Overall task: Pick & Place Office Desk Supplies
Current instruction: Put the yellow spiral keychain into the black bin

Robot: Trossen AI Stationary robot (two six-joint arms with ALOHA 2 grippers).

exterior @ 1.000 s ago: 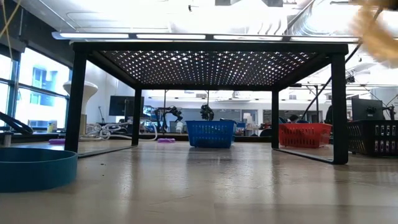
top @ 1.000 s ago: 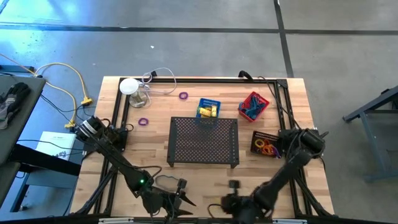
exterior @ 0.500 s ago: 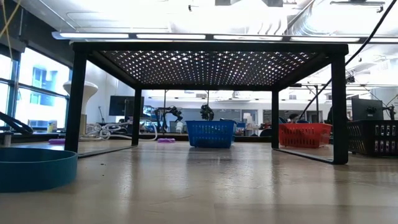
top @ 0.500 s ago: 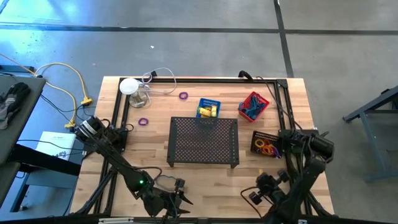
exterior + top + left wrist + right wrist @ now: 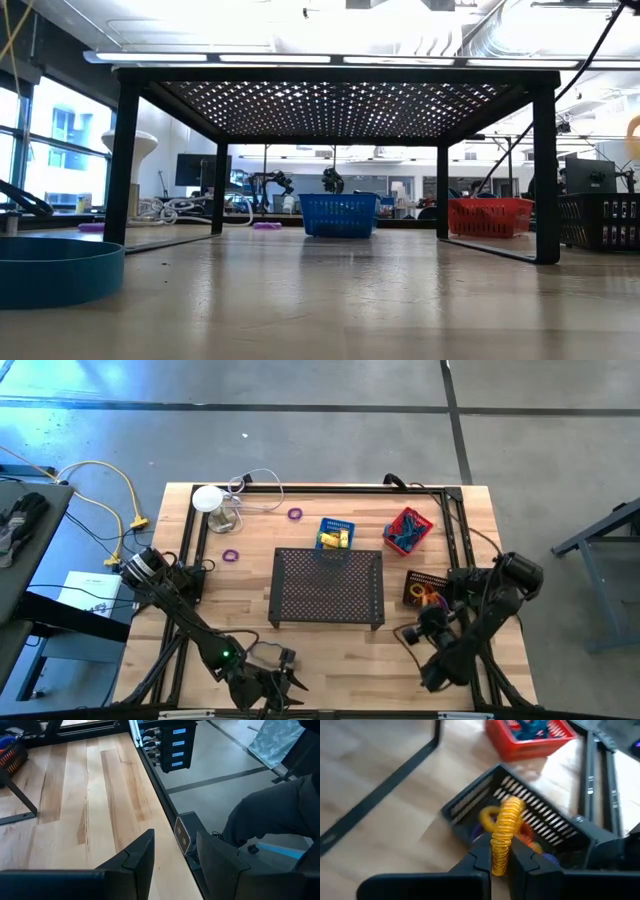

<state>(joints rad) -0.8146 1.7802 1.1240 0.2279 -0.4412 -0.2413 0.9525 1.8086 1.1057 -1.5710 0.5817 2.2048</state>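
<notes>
My right gripper [image 5: 499, 862] [image 5: 411, 632] is shut on a yellow-orange coiled ring [image 5: 504, 827], just short of a small black basket [image 5: 520, 820] [image 5: 428, 592] holding orange and purple rings. The coil shows at the right edge of the low view [image 5: 633, 136]. A red basket [image 5: 407, 530] holds blue loops, and a blue basket [image 5: 335, 533] holds yellow packets. Two purple rings [image 5: 295, 514] [image 5: 231, 556] lie on the table. My left gripper [image 5: 175, 862] [image 5: 283, 685] is open at the near edge, touching nothing. My right gripper pinches the coiled ring by its lower end [image 5: 499, 851] between the two fingers. The coil stands out past the fingertips, lifted clear of the table.
A large black mesh tray [image 5: 328, 588] stands on legs at mid-table. A white round-topped clear object [image 5: 210, 500] with a cable sits at the far left corner. A black frame rail [image 5: 462, 540] runs along the right edge. Bare wood lies between the tray and the near edge.
My right gripper has travelled from the middle of the near edge toward the table's right and then toward the far edge, up to the small black basket, carrying the yellow-orange coil with it.
</notes>
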